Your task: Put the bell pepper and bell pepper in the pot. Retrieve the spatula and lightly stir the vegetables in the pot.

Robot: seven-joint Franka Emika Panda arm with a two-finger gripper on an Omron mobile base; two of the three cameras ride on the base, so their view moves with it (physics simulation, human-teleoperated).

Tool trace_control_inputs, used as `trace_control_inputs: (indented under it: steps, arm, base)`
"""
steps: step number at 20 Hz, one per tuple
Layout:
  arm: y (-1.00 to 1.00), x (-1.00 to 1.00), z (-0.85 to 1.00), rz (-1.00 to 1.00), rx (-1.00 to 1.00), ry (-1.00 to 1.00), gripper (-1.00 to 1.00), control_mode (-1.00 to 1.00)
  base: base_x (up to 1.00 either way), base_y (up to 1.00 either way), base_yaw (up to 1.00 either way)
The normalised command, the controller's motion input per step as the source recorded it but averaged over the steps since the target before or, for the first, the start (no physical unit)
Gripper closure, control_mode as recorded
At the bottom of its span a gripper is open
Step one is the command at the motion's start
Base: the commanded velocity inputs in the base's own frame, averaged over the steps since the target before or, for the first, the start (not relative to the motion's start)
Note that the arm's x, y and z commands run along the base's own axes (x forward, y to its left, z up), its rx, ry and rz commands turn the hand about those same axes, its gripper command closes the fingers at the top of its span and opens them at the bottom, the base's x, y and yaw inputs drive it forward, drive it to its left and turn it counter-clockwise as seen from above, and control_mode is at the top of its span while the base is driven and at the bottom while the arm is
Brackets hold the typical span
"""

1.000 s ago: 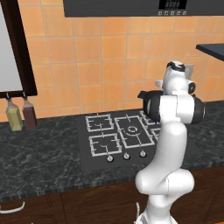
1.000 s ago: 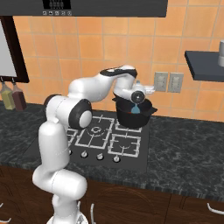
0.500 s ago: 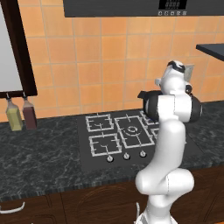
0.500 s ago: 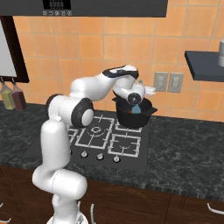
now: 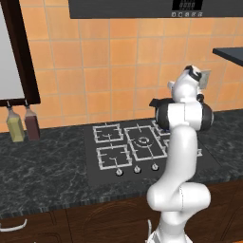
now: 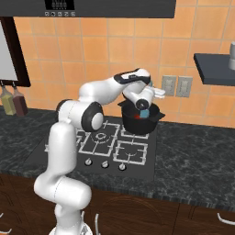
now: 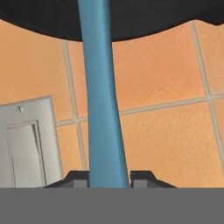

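The black pot (image 6: pixel 137 125) stands on the back right burner of the stove (image 6: pixel 98 147). A red patch (image 6: pixel 134 117) shows inside it, the bell peppers, which I cannot tell apart. My gripper (image 6: pixel 143 106) hangs over the pot, shut on the light-blue spatula (image 6: pixel 144 113), whose head dips into the pot. In the hand view the spatula's handle (image 7: pixel 103 109) runs from between my fingertips (image 7: pixel 142 177) up to the pot's dark rim (image 7: pixel 144 22). In the left base view my arm covers most of the pot (image 5: pixel 157 105).
Two bottles (image 5: pixel 15 128) (image 5: pixel 32 125) stand on the counter far left. A wall outlet plate (image 6: pixel 176 86) sits just behind the pot. A dark shelf (image 6: pixel 213 69) juts out at the right, and a range hood (image 6: pixel 114 7) hangs above.
My hand with the spatula has swung a little to the left and back over the pot. The pot stays in place.
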Motion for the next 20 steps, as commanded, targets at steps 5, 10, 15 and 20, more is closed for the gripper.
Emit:
trace_control_inputs:
  steps: [5,10,15,20]
  arm:
    - [0.02,0.22,-0.29,-0.04,0.05,-0.11,1.0,-1.0]
    - [0.0,0.0,-0.12,-0.09,0.02,-0.01,1.0,-1.0]
    - [0.06,0.0,-0.15,-0.11,0.0,0.0,1.0,-1.0]
    - [0.04,-0.03,-0.21,-0.04,-0.01,0.13,1.0,-1.0]
  base:
    - [0.0,0.0,0.0]
    - [0.0,0.0,0.0]
    - [0.0,0.0,0.0]
    - [0.0,0.0,0.0]
